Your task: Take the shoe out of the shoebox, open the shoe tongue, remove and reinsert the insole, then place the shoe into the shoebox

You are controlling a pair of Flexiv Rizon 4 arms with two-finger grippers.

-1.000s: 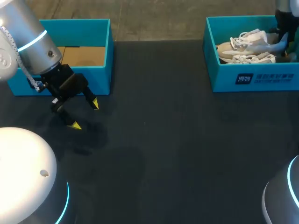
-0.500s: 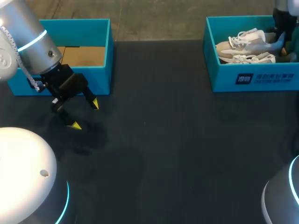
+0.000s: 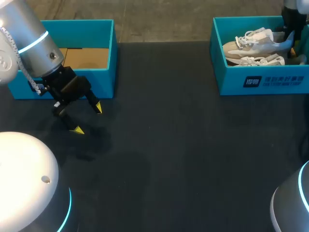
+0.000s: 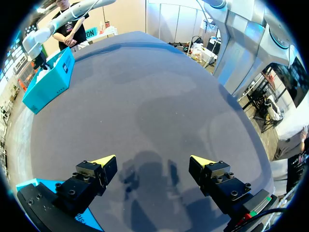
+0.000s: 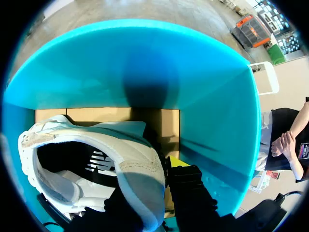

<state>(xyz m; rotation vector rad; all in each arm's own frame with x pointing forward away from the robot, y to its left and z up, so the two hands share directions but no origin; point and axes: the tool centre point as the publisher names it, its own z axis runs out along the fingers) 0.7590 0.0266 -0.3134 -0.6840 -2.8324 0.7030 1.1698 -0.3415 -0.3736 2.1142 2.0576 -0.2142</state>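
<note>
Head: shoebox (image 3: 260, 82) at the table's 1 o'clock corner, two pale shoes inside. The shoe (image 3: 253, 44) lies nearer the back wall, heel toward 3 o'clock, with the second shoe (image 3: 258, 61) just in front of it. Right arm (image 3: 291, 21) is down in the box at that heel end, grip hidden from here. Left gripper (image 3: 87, 118) hangs over bare table (image 3: 183, 145) at 9 o'clock, fingers wide apart and holding nothing, just in front of an open blue box (image 3: 77, 22) at 11 o'clock. Left wrist: both yellow tips spread, only table between them, shoebox far off at the gripper's 10 o'clock. Right wrist: right gripper (image 5: 152, 179) is inside the shoebox with the shoe's heel collar between its fingers. One yellow tip sits against the outside of the heel and the other finger shows dark on the inner side, so it reads as clamped on the heel. Progress: step one in hand, shoe gripped but not out of the box yet; tongue, insole out and back in, and return to the box all left
</note>
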